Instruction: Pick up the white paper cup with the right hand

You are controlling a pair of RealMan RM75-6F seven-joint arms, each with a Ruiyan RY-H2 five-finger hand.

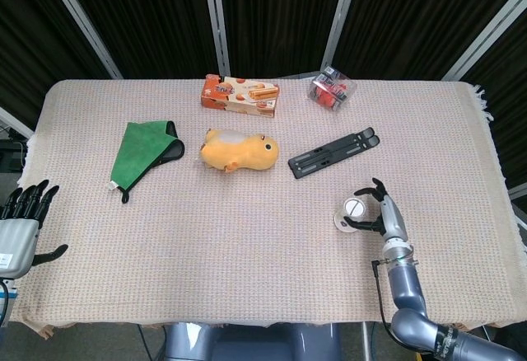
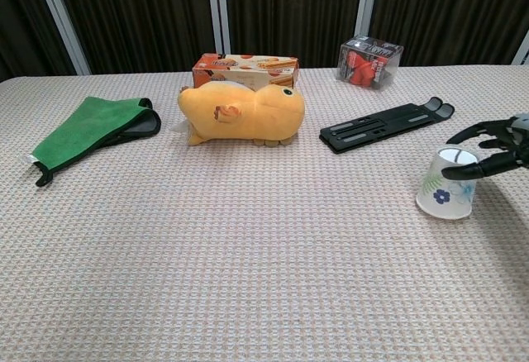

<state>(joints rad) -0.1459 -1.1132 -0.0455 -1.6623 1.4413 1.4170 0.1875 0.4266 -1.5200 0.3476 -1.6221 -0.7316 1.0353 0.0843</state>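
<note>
The white paper cup (image 1: 352,210) (image 2: 446,184), printed with a blue flower, stands upside down on the tablecloth at the front right. My right hand (image 1: 380,213) (image 2: 508,143) reaches to it from the right. Its fingers are spread around the cup's upper end, some behind it and one across the front, with small gaps showing. My left hand (image 1: 20,221) hangs beside the table's left front edge with its fingers apart and nothing in it. The chest view does not show the left hand.
A black flat rack (image 1: 333,152) (image 2: 387,121) lies just beyond the cup. Further back are a yellow plush toy (image 1: 239,149), a biscuit box (image 1: 240,96), a clear box with red contents (image 1: 333,89) and a green cloth (image 1: 146,151) at the left.
</note>
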